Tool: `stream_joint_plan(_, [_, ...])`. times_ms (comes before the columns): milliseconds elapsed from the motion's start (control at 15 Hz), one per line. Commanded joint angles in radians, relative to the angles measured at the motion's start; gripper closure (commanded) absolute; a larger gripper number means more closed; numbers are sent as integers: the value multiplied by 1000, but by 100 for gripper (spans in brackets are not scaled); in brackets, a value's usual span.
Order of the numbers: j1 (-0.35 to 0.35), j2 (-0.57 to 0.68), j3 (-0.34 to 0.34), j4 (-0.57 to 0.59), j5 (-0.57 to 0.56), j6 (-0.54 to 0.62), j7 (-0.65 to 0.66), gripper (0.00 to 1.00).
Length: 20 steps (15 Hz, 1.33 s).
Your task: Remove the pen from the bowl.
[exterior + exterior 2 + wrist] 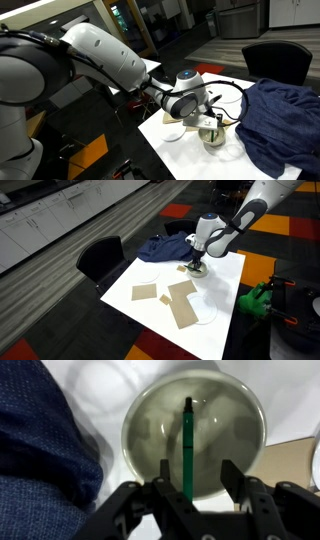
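— Green, and thin as a straw: the pen (187, 445) is in the bowl (228, 430), with one end down on the bowl's floor and the other rising past the near rim.
— And the fingers (232, 475)?
— Spread, one on each side of the pen above the bowl's near rim, with a gap showing on both sides. Nothing is pinched. The pen sits closer to one finger than the other.
— So how would you do it well?
— I'd centre the gripper (197, 472) on the shaft first, so both fingers meet it together and don't tip it against the bowl's wall. Close gently, because a thin round shaft may roll or slip. Then lift along the pen's own length until it's clear of the rim before going sideways, or the bowl could get dragged.
— Which way does it point?
— In the wrist view its long axis runs straight from the gripper to the bowl's middle, with the dark tip at the far, lower end. I judge that it leans, but how steeply I can't tell.
— Around the bowl?
— A blue cloth (40, 455) is heaped just beside the bowl on the white worktop (222, 280). One flat brown card piece lies right beside the bowl, others farther off.
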Motion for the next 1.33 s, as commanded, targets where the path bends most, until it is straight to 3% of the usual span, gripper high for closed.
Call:
stream_joint_plan(0, [47, 60, -37, 83, -42, 1, 76, 44])
stream_joint_plan(333, [77, 101, -67, 127, -79, -13, 138, 45])
stream_joint_plan(400, [79, 105, -71, 128, -83, -15, 148, 63])
stream_joint_plan(733, [89, 71, -81, 82, -93, 9, 172, 99])
stream_joint_plan(1267, [116, -81, -88, -12, -85, -1, 239, 97])
